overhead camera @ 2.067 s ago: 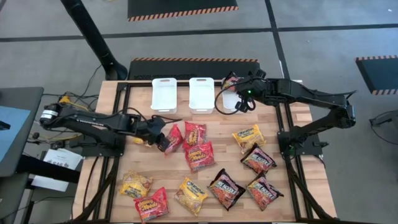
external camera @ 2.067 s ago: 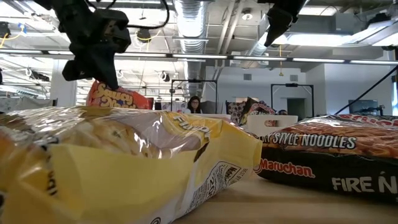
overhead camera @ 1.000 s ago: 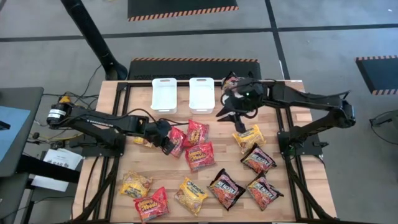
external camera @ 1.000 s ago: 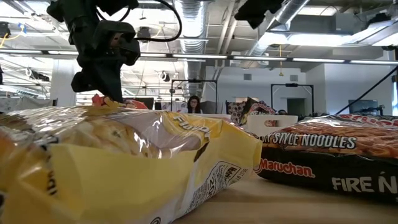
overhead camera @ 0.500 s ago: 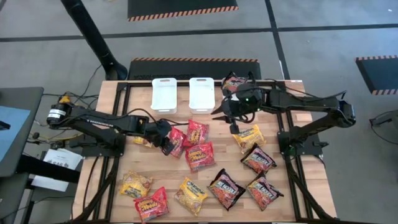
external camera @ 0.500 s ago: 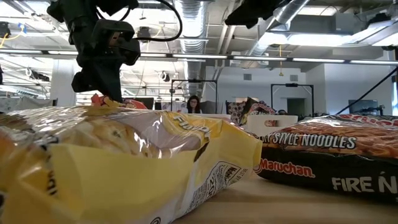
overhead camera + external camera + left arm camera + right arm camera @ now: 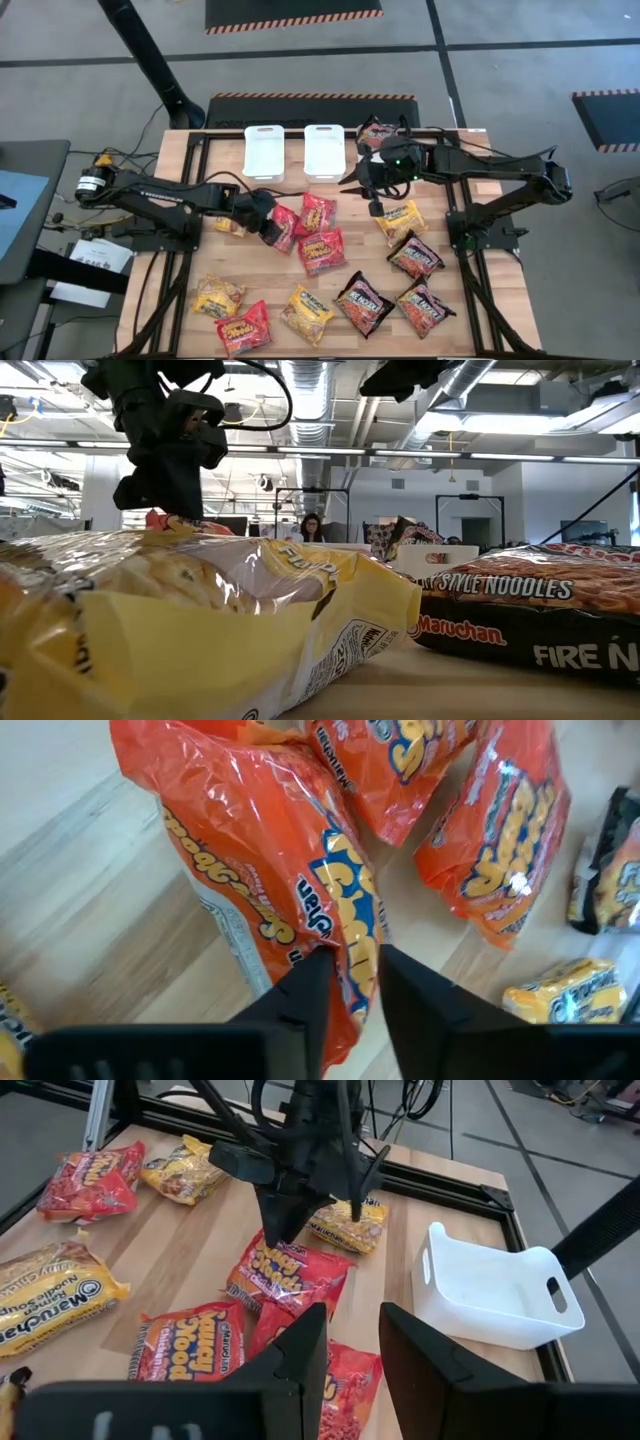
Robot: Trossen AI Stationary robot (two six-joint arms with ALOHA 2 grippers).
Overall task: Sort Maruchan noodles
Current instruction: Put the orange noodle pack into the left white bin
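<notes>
I am watching the red packet (image 7: 283,224) at the left end of the middle cluster; it is lying on the table (image 7: 470,300) just beside two more red packets (image 7: 318,240) and in front of the white tubs (image 7: 264,150). In the left wrist view the left gripper (image 7: 347,982) is straddling a raised fold of this packet (image 7: 290,890), a finger on each side, not yet pinching the crinkled film (jaws narrowly parted and opening). From above, the left gripper (image 7: 264,218) is sitting at the packet's left edge, with a yellow packet (image 7: 228,224) partly hidden under the arm.

The other noodles are lying scattered: yellow and red ones along the near edge on the left (image 7: 230,310), dark ones (image 7: 364,300) toward the near right, one yellow (image 7: 400,220) right of centre, and a dark packet (image 7: 376,132) at the far edge by the third tub.

The right gripper (image 7: 372,190) is hovering over the table between the middle tub (image 7: 324,150) and that yellow packet, fingers apart with nothing between them, its own camera looking across at the left arm and the red cluster (image 7: 285,1275).
</notes>
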